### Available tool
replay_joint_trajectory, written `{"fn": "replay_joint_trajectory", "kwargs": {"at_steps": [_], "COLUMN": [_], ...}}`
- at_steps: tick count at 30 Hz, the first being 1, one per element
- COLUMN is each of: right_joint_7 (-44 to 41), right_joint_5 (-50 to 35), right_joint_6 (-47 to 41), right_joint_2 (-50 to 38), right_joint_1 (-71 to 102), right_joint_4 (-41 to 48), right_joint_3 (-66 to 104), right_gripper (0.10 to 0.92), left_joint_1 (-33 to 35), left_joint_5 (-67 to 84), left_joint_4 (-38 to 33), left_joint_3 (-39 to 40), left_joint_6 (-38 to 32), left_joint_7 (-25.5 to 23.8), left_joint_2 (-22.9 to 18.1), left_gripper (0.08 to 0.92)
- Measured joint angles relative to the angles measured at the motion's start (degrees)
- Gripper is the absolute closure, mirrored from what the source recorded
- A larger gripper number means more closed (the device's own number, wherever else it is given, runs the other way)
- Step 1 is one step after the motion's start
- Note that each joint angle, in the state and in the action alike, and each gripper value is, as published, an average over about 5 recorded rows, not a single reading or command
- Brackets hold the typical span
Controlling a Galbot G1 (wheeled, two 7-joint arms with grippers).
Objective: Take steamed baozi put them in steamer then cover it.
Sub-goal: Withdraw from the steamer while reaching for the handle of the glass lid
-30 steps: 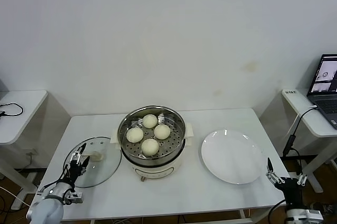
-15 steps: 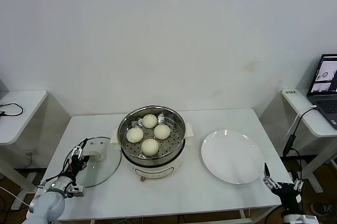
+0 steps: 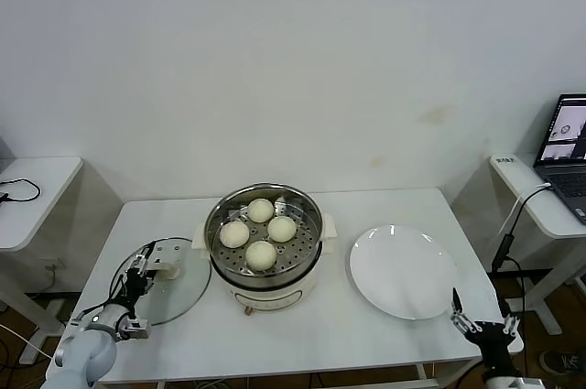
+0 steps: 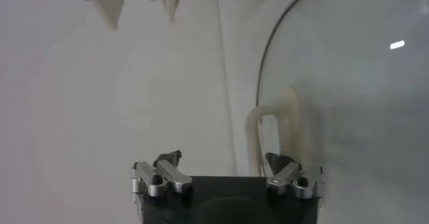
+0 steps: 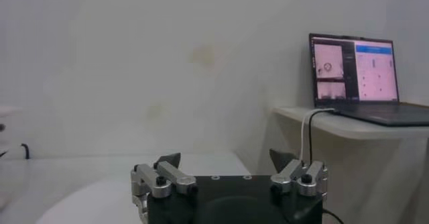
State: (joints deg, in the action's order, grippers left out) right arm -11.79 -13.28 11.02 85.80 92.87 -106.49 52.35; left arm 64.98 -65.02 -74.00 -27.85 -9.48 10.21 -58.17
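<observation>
Several cream-white steamed baozi (image 3: 261, 254) lie in the shiny steel steamer (image 3: 308, 224) at the middle of the table. The cover (image 3: 179, 290), a clear glass lid with a cream handle (image 3: 168, 266), lies flat on the table left of the steamer. My left gripper (image 3: 138, 270) hovers low at the lid's left side, open, with part of the lid's handle between its fingers. In the left wrist view the left gripper (image 4: 223, 159) has the handle (image 4: 271, 128) just inside one fingertip and the cover's glass (image 4: 355, 111) to that side. My right gripper (image 3: 478, 318) waits open at the table's front right corner.
A flat white plate (image 3: 403, 272) sits right of the steamer. A laptop (image 3: 568, 146) stands on a side desk at far right, the same laptop (image 5: 354, 71) showing in the right wrist view. Another small table (image 3: 27, 188) is at far left. The steamer's feet (image 4: 104, 1) show to the right of the left gripper.
My left gripper has edged closer to the cover's handle. My right gripper has sunk lower and nearer at the front right corner. Baozi, steamer and cover have not moved.
</observation>
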Motion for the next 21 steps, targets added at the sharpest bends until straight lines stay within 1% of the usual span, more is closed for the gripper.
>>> {"fn": "replay_joint_trajectory", "kwargs": {"at_steps": [8, 15, 18, 21], "right_joint_7": [-0.1, -0.1, -0.2, -0.2], "right_joint_5": [0.3, 0.5, 0.5, 0.6], "right_joint_6": [0.1, 0.1, 0.1, 0.2], "right_joint_2": [0.0, 0.0, -0.2, -0.4], "right_joint_1": [0.0, -0.2, -0.2, -0.3], "right_joint_4": [0.3, 0.4, 0.4, 0.4], "right_joint_3": [-0.6, -1.1, -1.3, -1.5], "right_gripper": [0.202, 0.202, 0.203, 0.203], "left_joint_1": [-0.4, 0.0, 0.6, 1.4], "left_joint_5": [0.4, 1.2, 1.7, 2.3], "left_joint_4": [0.9, 1.2, 0.6, -0.5], "left_joint_3": [0.0, -0.6, -1.2, -1.9], "left_joint_6": [-0.3, -0.9, -0.9, -0.8], "left_joint_7": [-0.1, 1.3, 2.1, 3.0], "left_joint_2": [-0.4, -0.8, -0.8, -0.8], "left_gripper": [0.597, 0.796, 0.857, 0.868]}}
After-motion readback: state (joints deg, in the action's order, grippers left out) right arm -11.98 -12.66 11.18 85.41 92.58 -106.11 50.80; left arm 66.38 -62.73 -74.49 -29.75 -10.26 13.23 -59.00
